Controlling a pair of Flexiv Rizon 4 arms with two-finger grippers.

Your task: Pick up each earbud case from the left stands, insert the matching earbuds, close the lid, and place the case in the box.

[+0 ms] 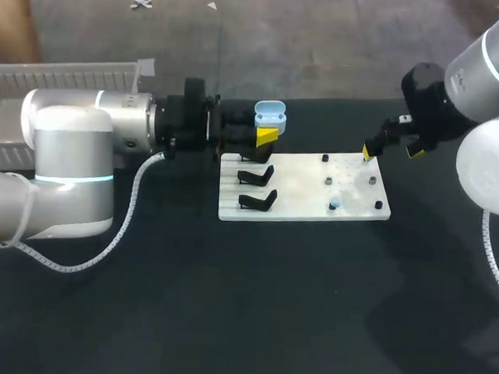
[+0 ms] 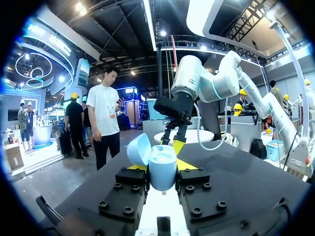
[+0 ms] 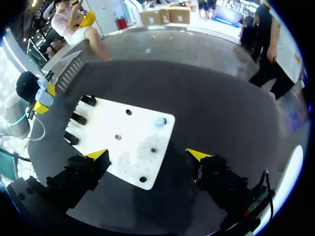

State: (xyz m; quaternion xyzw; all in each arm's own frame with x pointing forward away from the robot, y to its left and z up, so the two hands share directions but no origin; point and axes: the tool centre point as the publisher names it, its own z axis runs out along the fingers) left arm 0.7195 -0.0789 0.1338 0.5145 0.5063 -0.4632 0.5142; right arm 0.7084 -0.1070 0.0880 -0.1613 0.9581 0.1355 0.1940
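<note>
Earbud case (image 1: 271, 120), light blue, lid (image 1: 269, 108) up, is clamped between the yellow tips of your left gripper (image 1: 268, 131), at the 11 o'clock corner of the white board (image 1: 304, 169). Your left arm comes in level from 9 o'clock. The table's far edge runs close behind the case at 12 o'clock, so room is tight there. Your right gripper (image 1: 391, 150) hangs at the board's 2 o'clock corner, spread wide, holding nothing. From the board's 6 o'clock edge a broad run of dark tabletop (image 1: 253, 303) reaches toward you. The white ribbed box (image 1: 64, 71) lies at 10 o'clock, past your left arm. Black stands (image 1: 257, 201) line the board's 9 o'clock side. Dark pegs (image 1: 328, 181) dot the 3 o'clock half, and a pale-blue earbud (image 1: 336, 205) sits near the 5 o'clock corner.

Left wrist view adds what head view hides: the case is pinched from both flanks, the lid is hinged back and tilted sideways, and the right gripper is straight ahead, apart from the case. Right wrist view shows its own fingers (image 3: 93, 160) far apart over the board's corner. The earbud lies ahead of them, and the held case is well off beyond the stands.
</note>
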